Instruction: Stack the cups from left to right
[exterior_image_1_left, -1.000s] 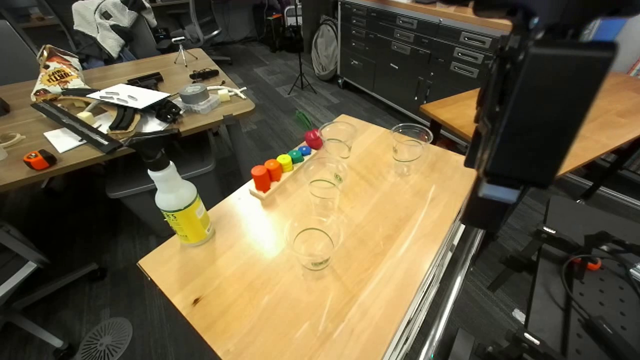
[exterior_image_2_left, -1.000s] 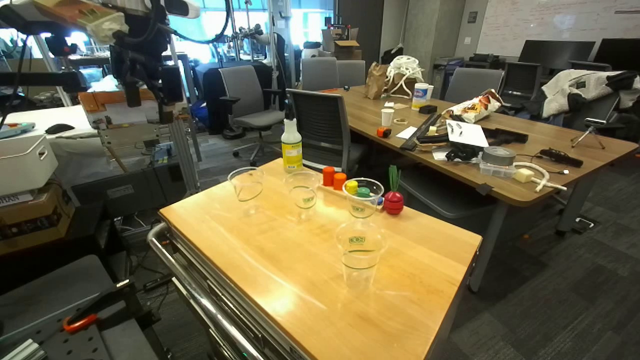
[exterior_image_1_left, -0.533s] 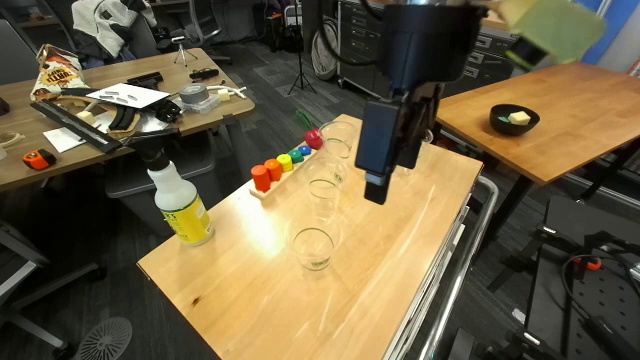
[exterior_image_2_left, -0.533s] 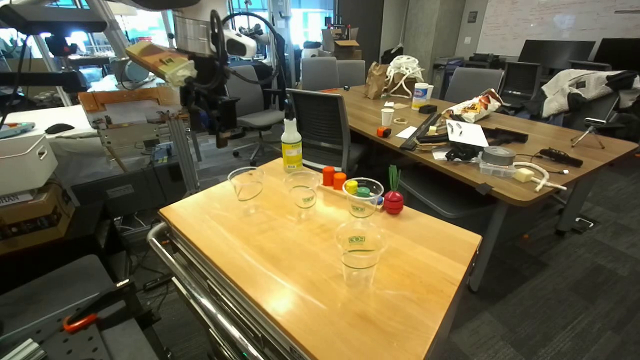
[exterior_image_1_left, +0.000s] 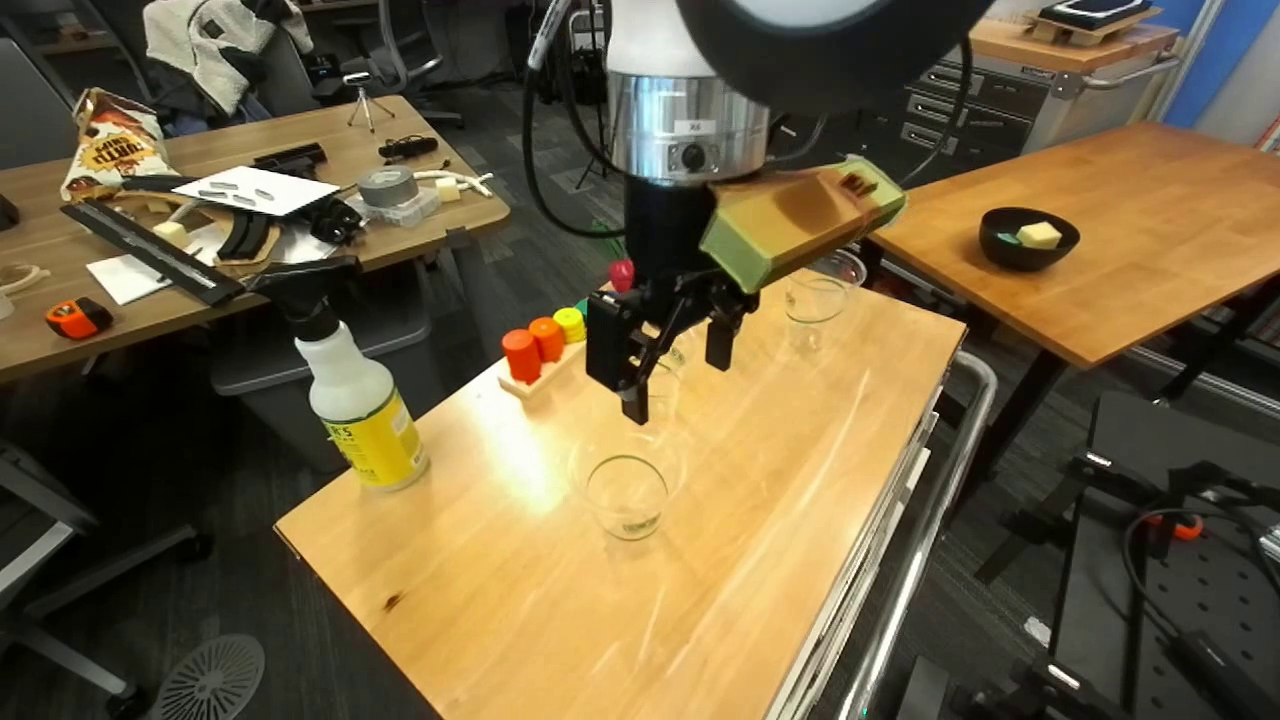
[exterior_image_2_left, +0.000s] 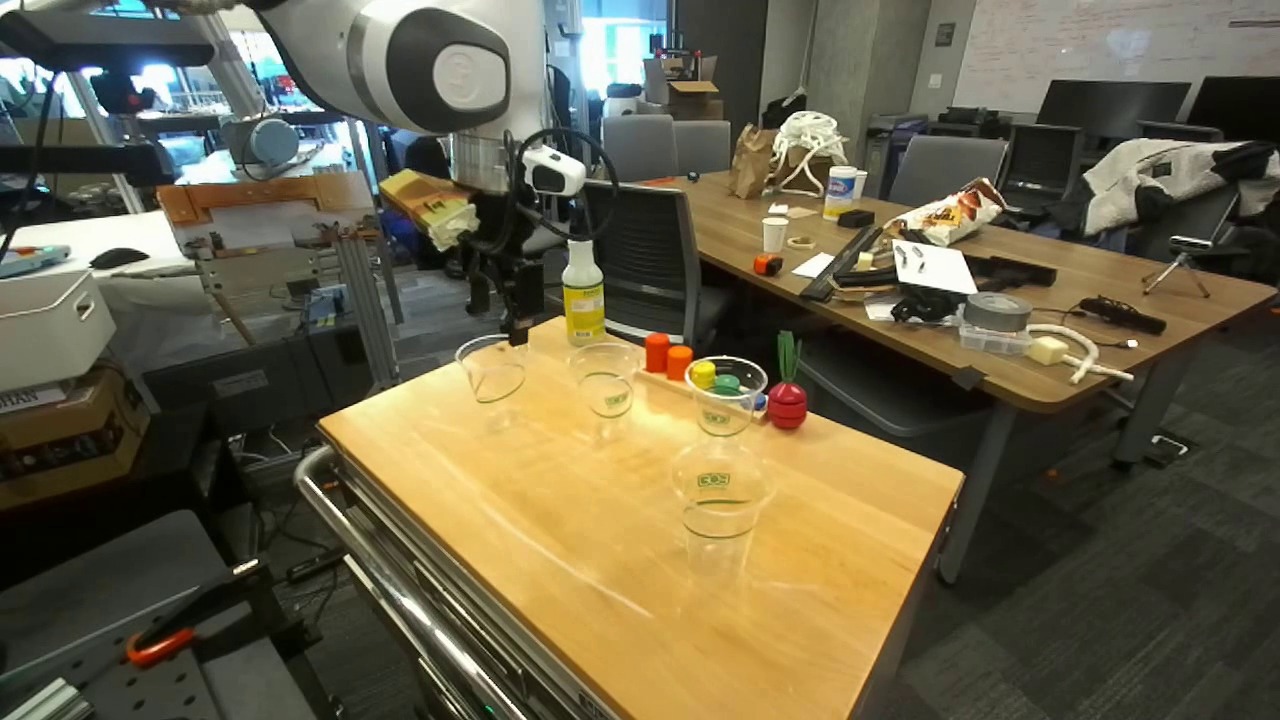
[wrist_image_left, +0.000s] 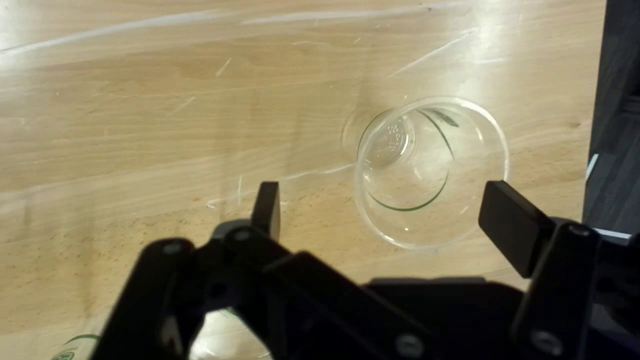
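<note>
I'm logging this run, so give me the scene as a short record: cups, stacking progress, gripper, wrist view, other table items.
task items: four clear plastic cups, upright on the wooden table
stack state: none nested; all four stand separately
arm state: gripper open, holding nothing
wrist view: one cup appears between the fingers, nearer the image-right one
other items: spray bottle, row of coloured blocks, red radish-shaped piece

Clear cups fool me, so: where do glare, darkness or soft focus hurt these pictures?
Wrist view: the pincer is dark and soft-edged, though a cup shows a bright rim; in an exterior view, glare whitens a patch of tabletop, and the front cup looks faint; in an exterior view, the window is blown out.
</note>
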